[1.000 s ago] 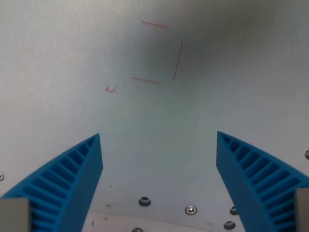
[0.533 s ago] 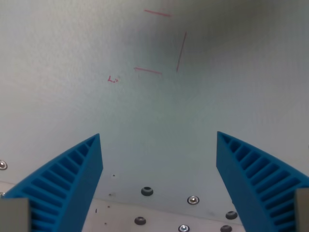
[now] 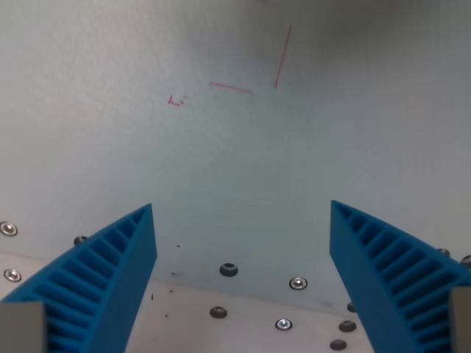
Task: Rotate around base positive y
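My gripper (image 3: 243, 209) is open and empty. Its two blue ribbed fingers (image 3: 110, 272) stand wide apart at the bottom left and bottom right of the wrist view. Below them lies a pale grey-white table surface (image 3: 243, 169). Thin red pen lines (image 3: 280, 59) and a small red mark (image 3: 175, 101) are drawn on it near the top of the view. Nothing is held between the fingers.
A row of screws (image 3: 229, 269) and bolt heads (image 3: 297, 283) runs along a seam between the grey sheet and a lighter panel (image 3: 191, 323) at the bottom of the view. More screws (image 3: 9, 229) sit at the left edge.
The whole scene has slid upward in the view, so the camera has moved: the red lines are nearer the top, one has left the view, and more of the screwed seam shows below.
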Tool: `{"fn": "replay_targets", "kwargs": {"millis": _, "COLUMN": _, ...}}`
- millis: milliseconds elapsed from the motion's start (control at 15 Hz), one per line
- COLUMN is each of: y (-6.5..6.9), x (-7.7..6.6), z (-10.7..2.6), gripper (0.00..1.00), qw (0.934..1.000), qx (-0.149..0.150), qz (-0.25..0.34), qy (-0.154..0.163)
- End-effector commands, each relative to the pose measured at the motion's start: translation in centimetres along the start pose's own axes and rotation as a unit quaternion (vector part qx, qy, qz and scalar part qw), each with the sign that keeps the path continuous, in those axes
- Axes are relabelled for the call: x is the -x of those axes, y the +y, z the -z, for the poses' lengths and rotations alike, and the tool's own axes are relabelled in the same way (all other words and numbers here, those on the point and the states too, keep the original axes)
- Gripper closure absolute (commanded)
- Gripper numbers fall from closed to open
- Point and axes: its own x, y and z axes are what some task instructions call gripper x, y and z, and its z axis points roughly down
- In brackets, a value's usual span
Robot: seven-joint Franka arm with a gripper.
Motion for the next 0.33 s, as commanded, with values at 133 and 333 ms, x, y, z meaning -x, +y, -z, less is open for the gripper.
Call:
{"fn": "replay_targets", "kwargs": {"millis": 133, "y": 0.27, "x": -0.73, "z": 0.74, "gripper": 0.0, "qw": 0.9922, "qx": -0.026, "qz": -0.001, "qy": -0.122}}
{"fn": "replay_targets", "kwargs": {"millis": 333, "y": 0.27, "x": -0.73, "z": 0.74, "gripper": 0.0, "qw": 0.9899, "qx": -0.03, "qz": -0.002, "qy": -0.139}}
